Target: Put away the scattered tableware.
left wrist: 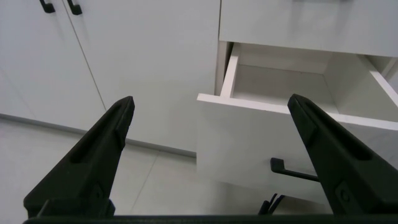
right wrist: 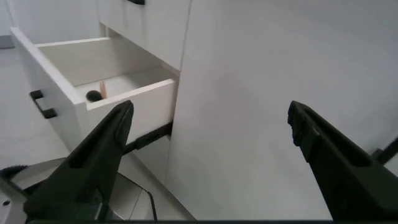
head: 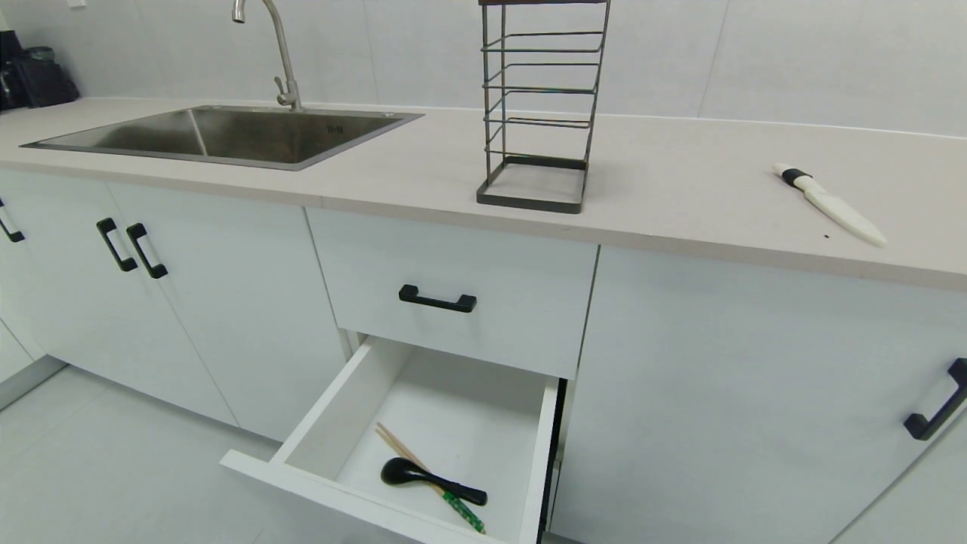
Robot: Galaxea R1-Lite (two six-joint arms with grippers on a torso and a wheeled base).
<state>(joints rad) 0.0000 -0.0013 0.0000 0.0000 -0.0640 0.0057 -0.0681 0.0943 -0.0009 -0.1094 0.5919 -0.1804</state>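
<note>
Bright, even light, soft shadows (dull sheen on sink [head: 166, 156]).

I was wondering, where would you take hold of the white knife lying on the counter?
Probably the knife by its thicker end near the black band, from above, jaws across its width: it lies flat on the counter, tapering toward the front edge.

- A stainless steel sink [head: 227, 136] is set into the left part of the pale desk [head: 680, 174].
- A curved metal faucet [head: 282, 53] stands at the sink's back rim.
- A dark wire rack [head: 529, 204] stands upright on the desk, to the right of the sink.
- White cabinet doors [head: 189, 317] below the sink carry two black handles [head: 146, 250] side by side.
- A closed drawer front [head: 491, 264] sits just under the desk's edge.
</note>
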